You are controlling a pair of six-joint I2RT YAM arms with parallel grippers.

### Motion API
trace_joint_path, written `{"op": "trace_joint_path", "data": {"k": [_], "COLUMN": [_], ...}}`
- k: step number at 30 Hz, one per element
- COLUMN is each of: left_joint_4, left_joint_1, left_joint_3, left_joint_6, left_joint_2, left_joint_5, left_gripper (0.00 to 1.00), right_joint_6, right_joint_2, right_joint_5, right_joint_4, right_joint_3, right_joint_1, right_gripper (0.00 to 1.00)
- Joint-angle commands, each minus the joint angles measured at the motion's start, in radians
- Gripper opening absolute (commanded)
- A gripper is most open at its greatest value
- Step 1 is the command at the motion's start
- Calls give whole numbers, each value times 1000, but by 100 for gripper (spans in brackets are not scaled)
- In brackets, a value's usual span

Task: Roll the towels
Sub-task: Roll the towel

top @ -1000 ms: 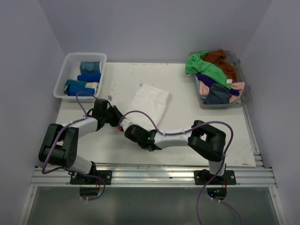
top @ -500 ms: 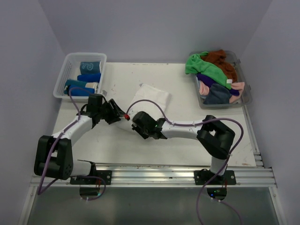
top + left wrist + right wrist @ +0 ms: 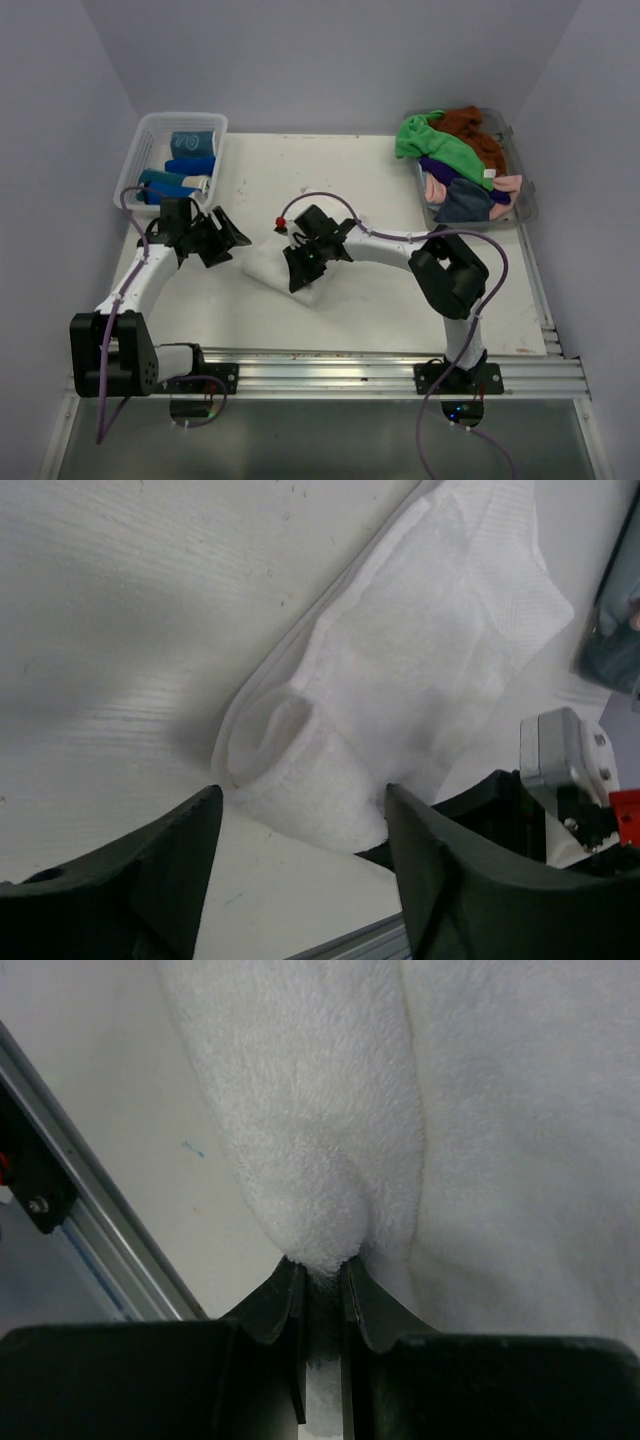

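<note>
A white towel lies on the table, its near end curled into a loose roll. My right gripper is shut on that towel's thick folded edge, which is pinched between the fingertips. My left gripper stands open just left of the towel and holds nothing. Its two dark fingers frame the rolled end without touching it. More towels, green, rust-brown, pink and grey, are heaped in the clear tub.
A white slotted basket at the back left holds several rolled blue towels. The right arm stretches across the middle of the table. The metal rail runs along the near edge.
My left gripper has opened, let go of the towel and drawn back to the left. The right gripper has turned nearly in place with the towel edge, so the flat towel is bunched over.
</note>
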Motion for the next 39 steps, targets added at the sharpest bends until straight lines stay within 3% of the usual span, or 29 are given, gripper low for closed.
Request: {"op": "trace_joint_path", "data": {"k": [1, 6, 8, 15, 23, 27, 29, 30, 31, 32, 33, 36, 39], "left_joint_4": [-88, -49, -13, 258, 346, 335, 303, 230, 202, 183, 174, 157, 136], "left_joint_1": [5, -14, -15, -80, -100, -106, -109, -109, -109, -109, -109, -109, -109], "left_joint_3": [-24, -103, -141, -253, -270, -228, -203, -184, -157, -150, -149, -150, -150], "left_joint_6": [64, 28, 1, -161, -235, -240, -249, -244, -241, -240, -241, -246, -247], "left_joint_2": [-34, -57, -56, -43, 35, 107, 128, 159, 173, 184, 194, 190, 181], "left_joint_5": [50, 84, 90, 84, 26, 0, -32, -48, -57, -60, -59, -54, -57], "left_gripper": [74, 95, 96, 96, 85, 73, 56, 39, 32, 26, 15, 0, 0], "right_joint_6": [106, 132, 145, 155, 154, 134, 131, 137, 140, 137, 132, 114, 97], "right_joint_2": [55, 77, 81, 84, 73, 63, 44, 35, 24, 2, -14, -84, -149], "right_joint_5": [-215, -304, -327, -327, -312, -280, -265, -227, -200, -173, -118, -22, 128], "right_joint_4": [-43, -8, 2, 6, 3, -21, -14, 5, 5, 6, 8, 3, -21], "right_joint_3": [7, 4, 7, 13, 6, 4, -3, -11, -20, -26, -30, -42, -30], "right_joint_1": [-35, -52, -55, -57, -61, -61, -60, -57, -51, -46, -28, 3, 43], "right_gripper": [0, 0, 0, 0, 0, 0, 0, 0, 1, 7, 21, 42, 51]}}
